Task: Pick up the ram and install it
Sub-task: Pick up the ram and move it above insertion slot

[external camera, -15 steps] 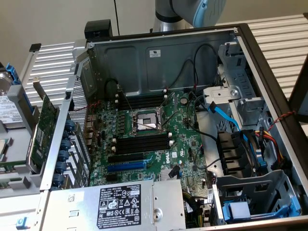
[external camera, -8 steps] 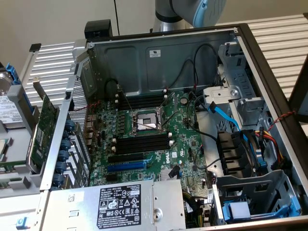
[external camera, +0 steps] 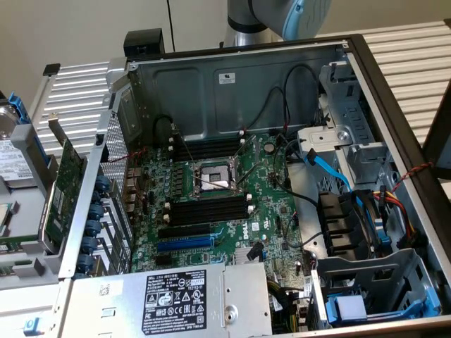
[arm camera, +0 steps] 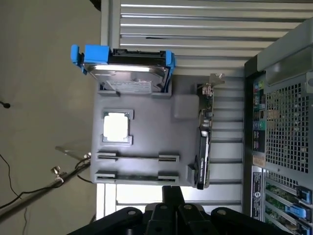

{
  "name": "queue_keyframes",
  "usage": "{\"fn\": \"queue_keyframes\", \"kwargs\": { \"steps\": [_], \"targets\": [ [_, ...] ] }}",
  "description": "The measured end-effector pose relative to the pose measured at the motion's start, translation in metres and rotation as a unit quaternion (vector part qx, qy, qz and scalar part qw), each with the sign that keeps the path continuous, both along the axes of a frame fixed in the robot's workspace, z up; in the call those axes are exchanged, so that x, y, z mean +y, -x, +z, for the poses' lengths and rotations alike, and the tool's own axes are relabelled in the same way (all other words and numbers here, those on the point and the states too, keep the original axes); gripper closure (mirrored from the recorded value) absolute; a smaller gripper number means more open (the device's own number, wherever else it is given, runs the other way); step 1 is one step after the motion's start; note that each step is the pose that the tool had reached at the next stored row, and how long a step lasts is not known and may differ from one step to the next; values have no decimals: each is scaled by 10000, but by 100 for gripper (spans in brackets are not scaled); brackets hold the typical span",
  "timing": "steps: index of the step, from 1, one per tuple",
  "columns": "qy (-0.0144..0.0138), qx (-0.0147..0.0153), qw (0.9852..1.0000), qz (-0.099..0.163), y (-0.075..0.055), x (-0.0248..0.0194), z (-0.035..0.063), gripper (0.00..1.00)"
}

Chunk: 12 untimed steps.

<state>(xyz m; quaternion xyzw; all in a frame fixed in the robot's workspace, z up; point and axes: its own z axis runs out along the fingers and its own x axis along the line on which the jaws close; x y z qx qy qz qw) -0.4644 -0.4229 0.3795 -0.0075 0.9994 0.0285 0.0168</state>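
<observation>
The ram is a thin green stick standing on edge in a narrow holder of the grey parts tray. A second narrow holder lies just beyond it. My gripper hovers above the tray's near edge, close to the ram, with its black fingers together and nothing between them. In the exterior view the arm rises behind the open computer case. On the motherboard, black memory slots lie on either side of the processor socket.
The tray also carries a hard drive in a blue carrier, a processor chip and a green expansion card standing on edge. The case's perforated side is beside the tray. Cables and a power supply crowd the case.
</observation>
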Motion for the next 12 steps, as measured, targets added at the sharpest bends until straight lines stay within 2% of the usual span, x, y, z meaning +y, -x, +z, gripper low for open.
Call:
{"fn": "queue_keyframes", "kwargs": {
  "steps": [3,6,9,12],
  "targets": [
    [0,0,9996,272,0,0,-4,90],
    [0,-1,9985,539,1,0,-7,90],
    [0,0,9967,812,1,0,-12,90],
    [0,1,9941,1085,2,0,-18,90]
  ]
}}
